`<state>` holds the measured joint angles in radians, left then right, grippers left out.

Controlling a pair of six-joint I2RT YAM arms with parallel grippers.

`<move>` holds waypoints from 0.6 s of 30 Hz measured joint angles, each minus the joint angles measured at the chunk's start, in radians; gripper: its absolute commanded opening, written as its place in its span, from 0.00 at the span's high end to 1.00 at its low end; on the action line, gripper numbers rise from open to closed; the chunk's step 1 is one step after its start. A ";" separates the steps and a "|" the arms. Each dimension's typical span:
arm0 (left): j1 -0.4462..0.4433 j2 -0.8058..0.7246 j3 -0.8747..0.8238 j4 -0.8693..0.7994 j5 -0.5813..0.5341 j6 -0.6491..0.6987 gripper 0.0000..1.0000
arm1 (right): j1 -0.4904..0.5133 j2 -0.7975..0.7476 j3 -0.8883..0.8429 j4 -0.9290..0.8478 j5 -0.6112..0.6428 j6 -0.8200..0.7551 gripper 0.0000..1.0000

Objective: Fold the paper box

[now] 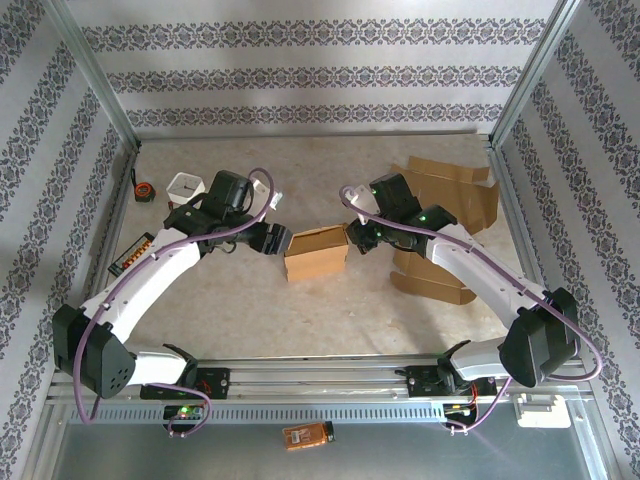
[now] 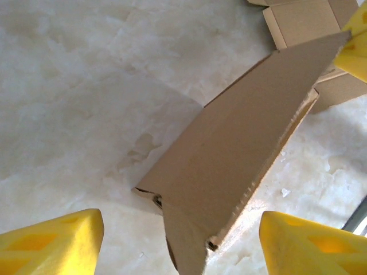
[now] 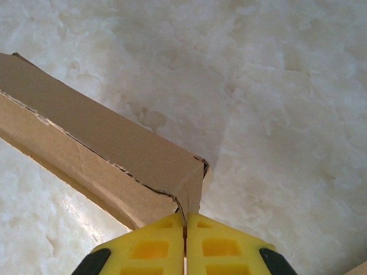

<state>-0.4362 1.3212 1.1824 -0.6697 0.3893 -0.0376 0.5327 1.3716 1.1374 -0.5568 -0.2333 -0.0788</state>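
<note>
Yellow pads of the right gripper [image 3: 184, 224] are clamped tight on a thin cardboard edge at the right-end corner of the paper box [image 1: 316, 253]. It's a pinch grip with no gap visible. The left gripper [image 2: 178, 229] is released: its fingers [image 2: 57, 243] stand wide on either side of the box's left end, and in the wrist view they look clear of the cardboard. The box sits mid-table [image 1: 300, 330] between the two arms, part-erected, with a long brown panel on top and ragged edges along the seam.

My read on the step: right steadies the box by its end corner while left lines up on the opposite end. The next move needs left to close on, or press in, that end panel squarely. Off-centre contact would likely skew or slide the box against a one-corner pinch.

Flat cartons [image 1: 450, 190] lie behind the right arm.

There's no writing on the box, just plain kraft. The black-and-orange gadget [image 1: 145, 190], the striped strip [image 1: 135, 255] and the orange item [image 1: 307, 435] on the near rail have marks too small to read.
</note>
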 measured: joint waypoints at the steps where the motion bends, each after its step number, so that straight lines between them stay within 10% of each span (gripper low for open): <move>1: 0.000 0.000 0.000 -0.003 0.004 0.000 0.32 | 0.000 0.000 0.000 0.000 0.000 0.000 0.91; 18: 0.000 0.003 -0.043 -0.023 -0.010 -0.068 0.71 | 0.000 0.023 0.015 -0.002 0.000 0.006 0.92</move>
<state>-0.4362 1.3239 1.1389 -0.6930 0.3790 -0.1055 0.5327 1.3941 1.1526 -0.5583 -0.2329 -0.0731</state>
